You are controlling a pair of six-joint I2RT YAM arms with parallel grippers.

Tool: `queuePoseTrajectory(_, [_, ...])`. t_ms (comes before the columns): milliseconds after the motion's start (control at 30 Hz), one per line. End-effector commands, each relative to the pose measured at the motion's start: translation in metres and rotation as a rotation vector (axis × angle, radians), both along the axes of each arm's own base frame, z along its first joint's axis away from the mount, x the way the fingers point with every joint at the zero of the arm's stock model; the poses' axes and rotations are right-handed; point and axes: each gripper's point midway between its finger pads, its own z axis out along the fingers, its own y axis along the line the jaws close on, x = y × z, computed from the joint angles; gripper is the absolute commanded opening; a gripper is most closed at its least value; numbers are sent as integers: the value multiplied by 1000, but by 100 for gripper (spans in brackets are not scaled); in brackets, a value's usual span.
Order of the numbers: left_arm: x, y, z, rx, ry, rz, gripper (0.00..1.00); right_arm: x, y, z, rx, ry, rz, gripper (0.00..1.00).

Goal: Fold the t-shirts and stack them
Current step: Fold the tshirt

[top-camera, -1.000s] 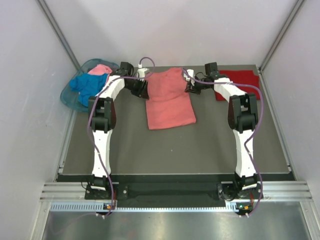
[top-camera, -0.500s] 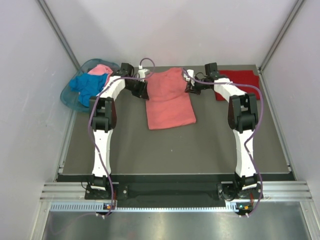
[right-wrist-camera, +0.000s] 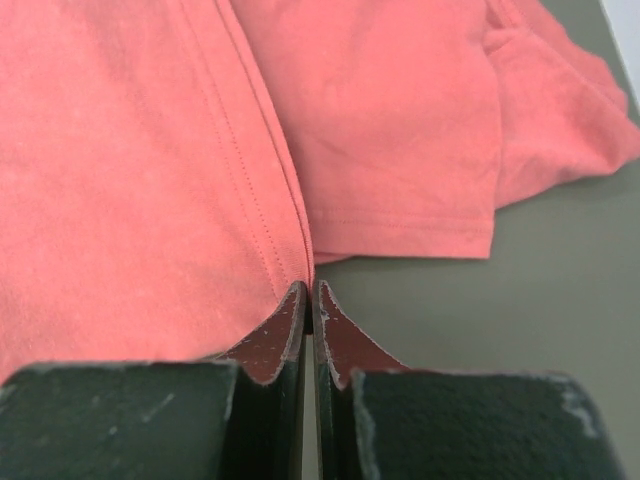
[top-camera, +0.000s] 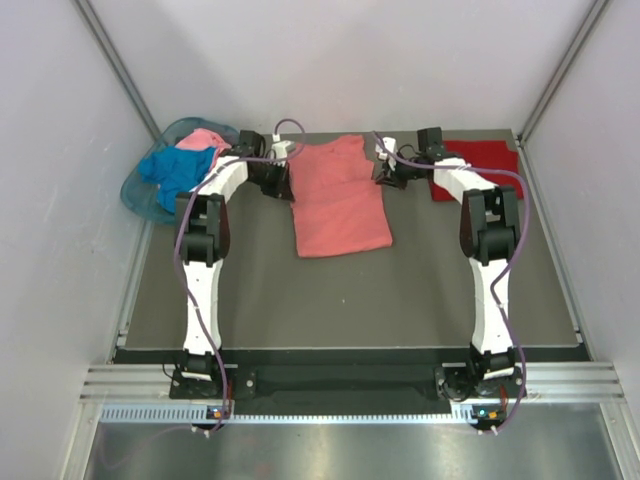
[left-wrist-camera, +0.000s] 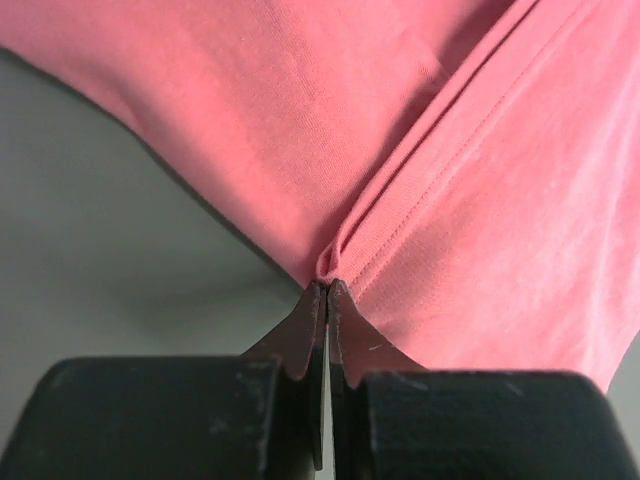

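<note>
— Looking from above: see the salmon-coral t-shirt (top-camera: 340, 200) partly folded on the bench (top-camera: 400, 290), far middle?
— Yes. Also see the left claw (top-camera: 290, 186) at its left edge and the right claw (top-camera: 379, 177) at its right edge, both up by the sleeves.
— Anything elsewhere?
— Spot a dark red t-shirt (top-camera: 480, 158) lying flat at the far right, plus a blue t-shirt (top-camera: 175, 170) and a light pink t-shirt (top-camera: 205, 138) heaped in the teal basket (top-camera: 135, 197) far left.
— Left wrist?
— Shows the left claw pinched tight on a seamed fold at the cloth's edge.
— Right wrist?
— Shows the right claw clamped tight on a stitched edge, beside a flat sleeve.
</note>
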Motion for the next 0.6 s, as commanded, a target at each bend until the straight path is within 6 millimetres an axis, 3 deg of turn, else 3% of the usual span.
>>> queuePoseTrajectory(0, [22, 4, 60, -37, -169, 34, 0, 7, -2, 54, 56, -136, 19, 0])
queuePoseTrajectory(167, [26, 5, 67, -46, -191, 56, 0, 10, -3, 55, 56, -141, 1, 0])
queuePoseTrajectory(400, [32, 8, 48, -29, -146, 94, 0, 18, -1, 49, 63, -132, -40, 1])
queuePoseTrajectory(567, [33, 13, 41, -3, -134, 120, 0, 21, 1, 50, 63, -136, -65, 15])
